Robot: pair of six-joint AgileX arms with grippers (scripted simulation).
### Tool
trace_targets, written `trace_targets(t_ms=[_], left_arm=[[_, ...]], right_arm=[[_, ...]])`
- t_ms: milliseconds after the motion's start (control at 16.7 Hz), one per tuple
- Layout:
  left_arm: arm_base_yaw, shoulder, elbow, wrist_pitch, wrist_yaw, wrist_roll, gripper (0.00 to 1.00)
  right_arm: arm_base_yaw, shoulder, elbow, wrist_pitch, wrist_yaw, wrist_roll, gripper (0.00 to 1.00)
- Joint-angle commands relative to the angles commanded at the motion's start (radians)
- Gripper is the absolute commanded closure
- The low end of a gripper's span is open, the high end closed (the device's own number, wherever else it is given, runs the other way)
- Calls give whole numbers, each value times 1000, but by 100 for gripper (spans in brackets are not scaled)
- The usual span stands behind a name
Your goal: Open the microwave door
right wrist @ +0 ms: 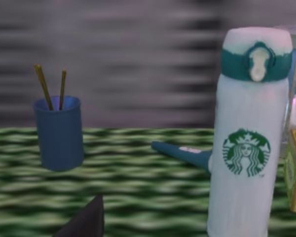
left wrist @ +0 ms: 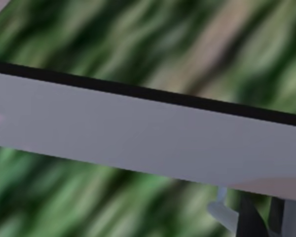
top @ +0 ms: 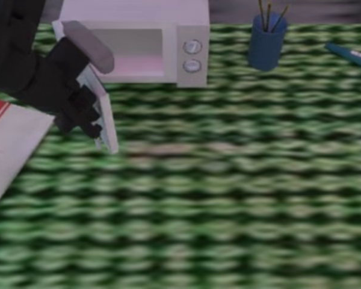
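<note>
Progress: the microwave door (top: 106, 114) is being held swung wide, toward the near left of the microwave (top: 138, 42), interior exposed; little is left | Left gripper (top: 90, 123): clamped on the door's free edge | Hidden: right gripper is not being shown from above.

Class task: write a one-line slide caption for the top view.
Left gripper holds the microwave door swung wide open, baring the microwave interior.

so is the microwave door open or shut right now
Open: the microwave door is swung out from the microwave, the pale interior shows, and the left tool is at its edge.
</note>
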Motion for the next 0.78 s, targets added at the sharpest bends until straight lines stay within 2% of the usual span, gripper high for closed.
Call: trace_targets(t_ms=[420,780], left_arm=[[-1,4,-2,-2,4,2,100],[52,6,7,-50,50,127,100]], right_arm=[[0,0,0,0,0,0,0],[0,0,0,0,0,0,0]])
